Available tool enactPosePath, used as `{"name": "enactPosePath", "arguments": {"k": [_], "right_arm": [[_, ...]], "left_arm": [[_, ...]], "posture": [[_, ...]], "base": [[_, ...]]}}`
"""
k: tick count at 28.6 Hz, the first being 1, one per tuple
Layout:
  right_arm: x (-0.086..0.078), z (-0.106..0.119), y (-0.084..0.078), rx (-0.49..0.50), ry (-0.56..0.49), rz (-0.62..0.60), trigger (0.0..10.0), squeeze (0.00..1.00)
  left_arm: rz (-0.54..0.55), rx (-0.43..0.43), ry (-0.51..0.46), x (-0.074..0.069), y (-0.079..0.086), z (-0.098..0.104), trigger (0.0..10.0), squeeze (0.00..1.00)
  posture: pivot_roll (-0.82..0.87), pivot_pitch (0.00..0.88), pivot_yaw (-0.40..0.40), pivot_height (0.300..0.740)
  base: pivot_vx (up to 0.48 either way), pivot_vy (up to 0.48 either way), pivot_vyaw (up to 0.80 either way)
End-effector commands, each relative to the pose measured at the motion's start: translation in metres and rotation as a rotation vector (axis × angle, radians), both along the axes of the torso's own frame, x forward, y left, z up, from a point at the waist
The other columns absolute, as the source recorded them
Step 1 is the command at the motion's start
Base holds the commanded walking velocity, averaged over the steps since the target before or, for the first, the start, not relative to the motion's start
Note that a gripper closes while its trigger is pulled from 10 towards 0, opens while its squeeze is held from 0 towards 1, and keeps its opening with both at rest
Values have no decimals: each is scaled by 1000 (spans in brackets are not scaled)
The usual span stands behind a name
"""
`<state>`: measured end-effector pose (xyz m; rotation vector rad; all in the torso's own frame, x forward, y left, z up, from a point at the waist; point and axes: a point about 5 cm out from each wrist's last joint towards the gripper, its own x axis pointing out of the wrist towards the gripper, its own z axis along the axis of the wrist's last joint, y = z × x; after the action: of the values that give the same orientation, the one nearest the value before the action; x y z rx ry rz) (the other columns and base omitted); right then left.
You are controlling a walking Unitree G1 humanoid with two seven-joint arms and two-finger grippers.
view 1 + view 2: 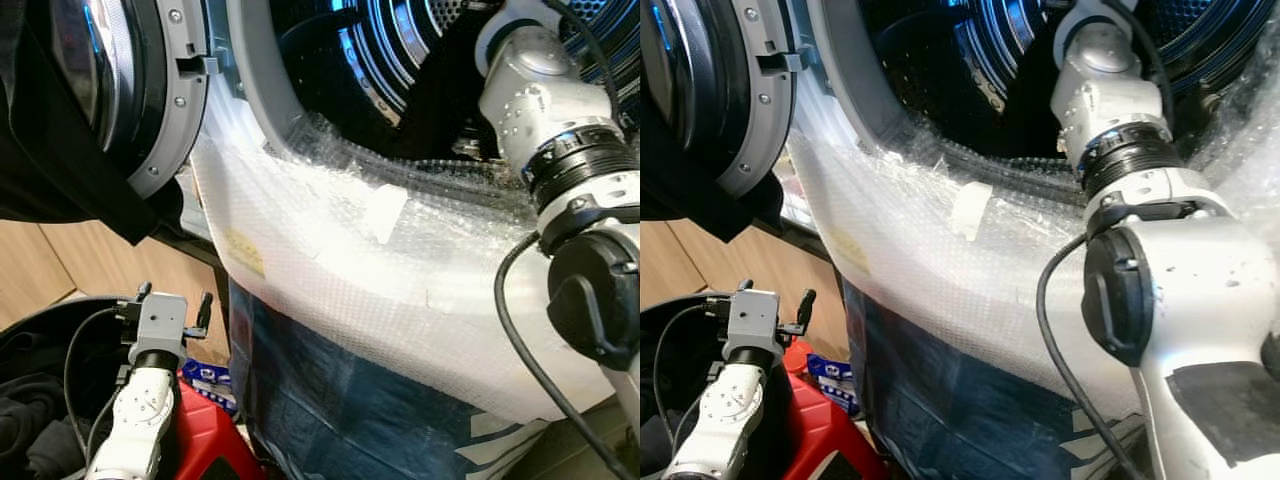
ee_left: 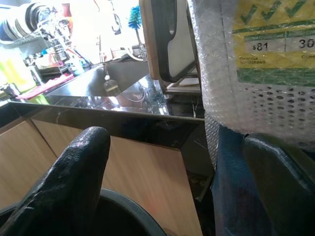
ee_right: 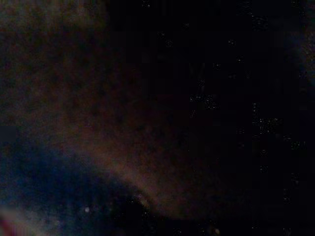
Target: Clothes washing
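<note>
Left wrist view: looks along the left claw, spread wide with nothing between the fingers, hovering just above the rim of a dark basket and beside the washing machine's bubble wrap. Seen from the head: hangs low on the left over that basket, with dark clothes heaped inside and a red object just beside the arm. Further out on the right: reaches with the right arm past the wrapped lip into the drum, burying the right claw in the dark, so cannot tell whether spread or closed, nor what lies in the drum; only blackness from the right wrist. Above the basket: stands open as a door, draped with a black garment. Likely troubles, judged from this: snagging the loose cable or the forearm on the drum lip when pulling back; tearing or dragging the bubble wrap; catching the draped garment on the door edge; dropping clothes beside the basket if lifted carelessly past the rim.
</note>
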<state>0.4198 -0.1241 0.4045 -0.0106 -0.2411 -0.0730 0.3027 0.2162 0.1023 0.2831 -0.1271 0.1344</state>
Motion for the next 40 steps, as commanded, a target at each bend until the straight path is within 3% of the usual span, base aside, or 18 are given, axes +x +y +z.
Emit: {"name": "enactPosePath", "arguments": {"k": [1,11,18,23,24,26,28,29,31,34,37,38,40], "right_arm": [[1,-6,2,-61,24,8,10000,1000],[4,-18,8,-102,60,65,10000,1000],[3,-18,21,-209,56,193,10000,1000],[1,-6,-26,-41,4,-138,10000,1000],[1,-6,-26,-41,4,-138,10000,1000],[3,-12,-9,-177,13,-36,10000,1000],[3,-13,-11,-211,8,-70,10000,1000],[3,-14,-20,-196,-2,-153,10000,1000],[2,-14,-24,-178,-5,-177,10000,1000],[1,-12,-38,-61,-21,-228,10000,1000],[2,-12,-35,-44,-16,-181,10000,1000],[5,-19,-12,-132,29,-17,10000,1000],[4,-14,-13,-187,8,-38,10000,1000]], "left_arm": [[-19,-13,6,3,-3,3,10000,0],[-48,-24,8,3,-8,6,10000,0],[-80,-29,14,2,-11,7,10000,0],[-89,-37,14,2,-13,8,10000,0],[-89,-37,14,2,-13,8,10000,0],[-112,-35,11,4,-16,10,10000,0],[-119,-32,11,5,-17,12,10000,0],[-120,-32,4,7,-17,14,10000,0],[-119,-33,2,7,-17,15,10000,0],[-91,-60,5,6,-14,14,10000,0],[-97,-56,7,5,-14,14,10000,0],[-104,-55,10,5,-14,14,10000,0],[-109,-53,10,6,-15,15,10000,0]], "posture": [[81,0,-45,740],[85,0,-44,740],[87,0,-34,740],[85,0,-19,740],[85,0,-19,740],[80,0,-10,740],[79,0,-8,740],[85,0,-11,740],[86,0,-12,740],[88,0,-8,740],[81,0,-1,740],[74,0,-3,740],[75,0,-2,740]], "base": [[0,0,0],[0,0,0],[0,0,0],[0,0,0],[0,0,0],[0,0,0],[0,0,0],[0,0,0],[0,0,0],[0,0,0],[0,0,0],[0,0,0],[0,0,0]]}}
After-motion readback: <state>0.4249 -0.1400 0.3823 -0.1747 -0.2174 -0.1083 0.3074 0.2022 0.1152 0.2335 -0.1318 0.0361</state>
